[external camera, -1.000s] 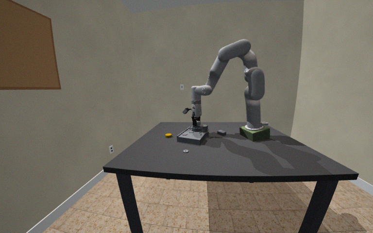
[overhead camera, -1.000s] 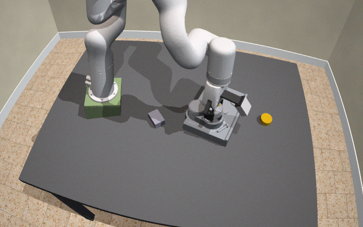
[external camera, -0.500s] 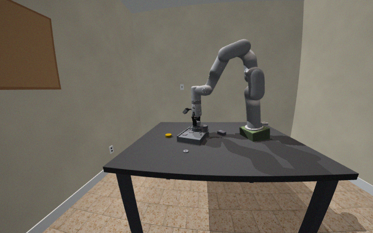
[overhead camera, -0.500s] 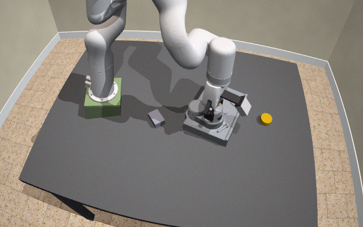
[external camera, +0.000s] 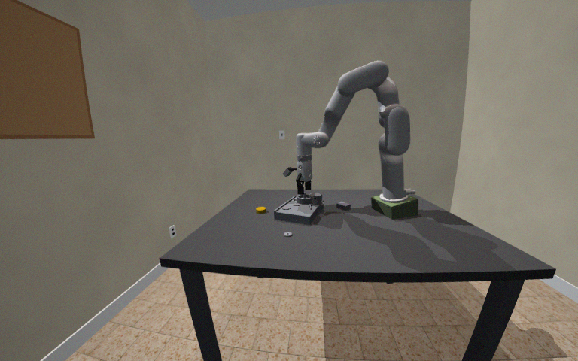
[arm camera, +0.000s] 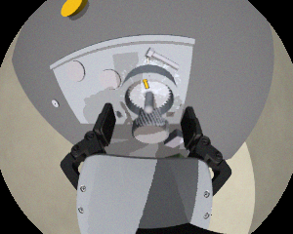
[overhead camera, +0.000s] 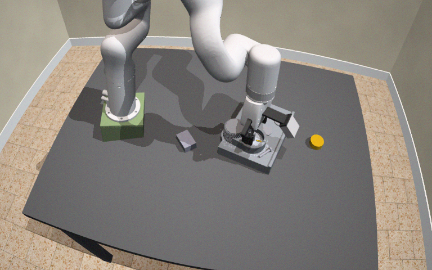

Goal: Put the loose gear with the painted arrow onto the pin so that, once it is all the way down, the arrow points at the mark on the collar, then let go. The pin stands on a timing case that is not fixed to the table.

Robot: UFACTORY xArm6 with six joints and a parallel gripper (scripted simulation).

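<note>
Your gripper is released: in the wrist view its two black fingers stand wide apart, one on each side, with nothing grasped between them. They point down over the timing case, which sits right of centre in the top view.

The loose gear is on the pin, near the middle of your wrist view. You can see the pin rising through it, and the gear lies down inside the round collar. Its yellow arrow runs towards the top of the wrist view, leaning slightly left. You cannot tell from these views whether it lines up with the collar's mark.

The other gear stands beside the collar, below it in your wrist view. A bolt lies on the case on the collar's far side from that gear.

On the table, you have a yellow disc right of the case in the top view and a grey block to its left. A small washer lies below the case in the exterior view.
</note>
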